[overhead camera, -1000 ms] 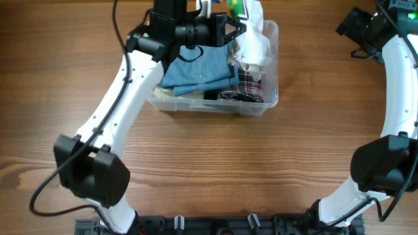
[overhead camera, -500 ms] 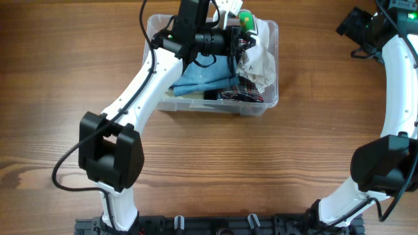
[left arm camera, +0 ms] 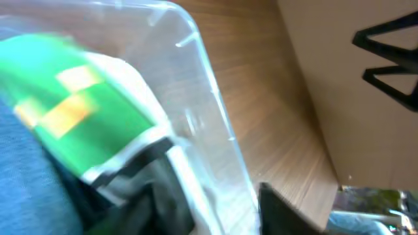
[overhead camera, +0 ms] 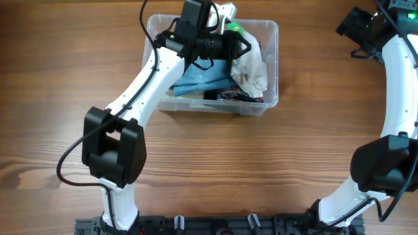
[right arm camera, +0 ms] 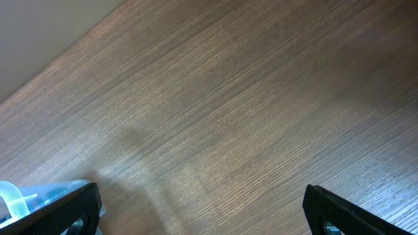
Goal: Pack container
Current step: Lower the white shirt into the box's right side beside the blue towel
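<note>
The clear container [overhead camera: 272, 27] stands at the table's far middle. It holds a blue cloth [overhead camera: 198, 76], a white cloth [overhead camera: 253, 69], a plaid cloth [overhead camera: 239, 96] and a green-labelled item [overhead camera: 233, 28]. My left gripper [overhead camera: 240, 45] hovers over the container's right half, just above the white cloth, jaws apart and holding nothing. In the left wrist view the left gripper [left arm camera: 215, 210] looks past the green item [left arm camera: 78, 111] along the container wall [left arm camera: 196, 98]. My right gripper [overhead camera: 356, 26] is far right, well away from it. The right gripper [right arm camera: 202, 215] is open over bare wood.
The wooden table [overhead camera: 215, 170] spreads in front of the container. Both arm bases sit at the near edge. A tan surface with black marks [left arm camera: 366, 85] stands beyond the container in the left wrist view.
The left jaws have opened and the white cloth has dropped from them into the container's right side. The right arm has not moved.
</note>
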